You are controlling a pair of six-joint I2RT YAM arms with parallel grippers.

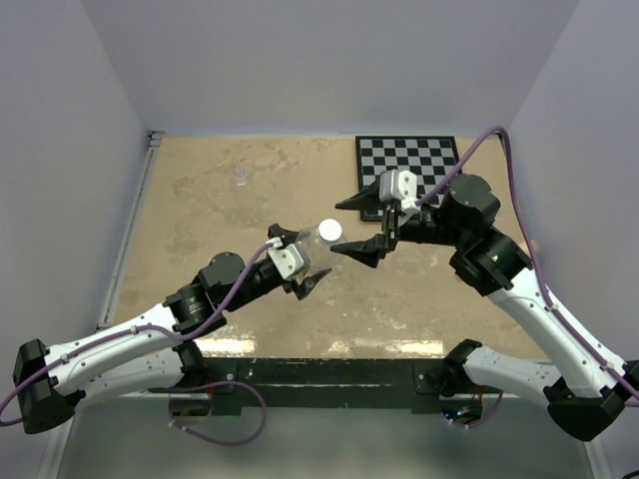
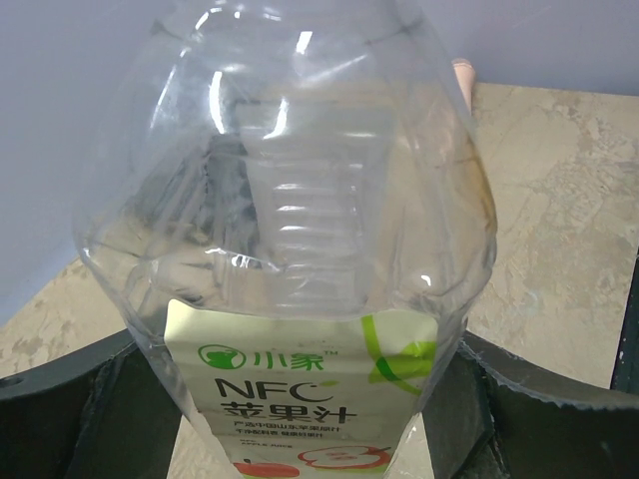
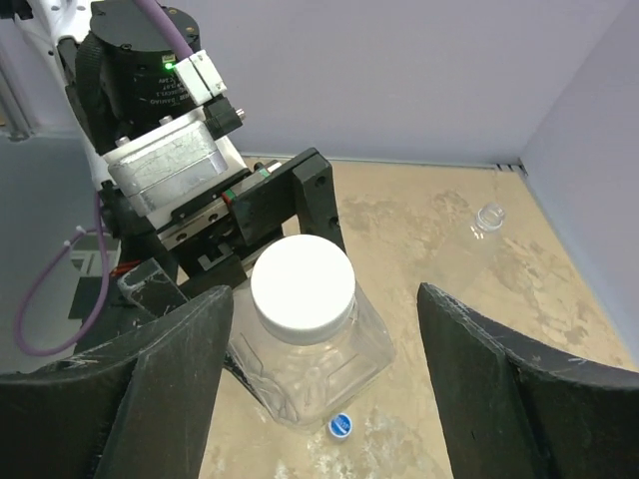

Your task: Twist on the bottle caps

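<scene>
White cap (image 3: pixel 303 282) sits on the tall bottle's (image 2: pixel 290 249) neck. The right pincer (image 1: pixel 341 228) is spread wide either side of it, not touching. Left pincer (image 1: pixel 298 254) is clamped round that bottle's labelled body; the bottle looks empty. Blue cap (image 3: pixel 340 426) lies on the bench (image 1: pixel 200 210) close by, and the short bottle (image 3: pixel 489 216) is well off near the back wall.

Tall clear bottle (image 2: pixel 300 200), white label with green print, white cap (image 3: pixel 303 282) seated on its neck; blue cap, pale centre (image 3: pixel 340 426), flat on the bench (image 3: pixel 419 230) just beside it; short plain clear bottle (image 3: pixel 489 216), uncapped, standing well apart from it.
</scene>
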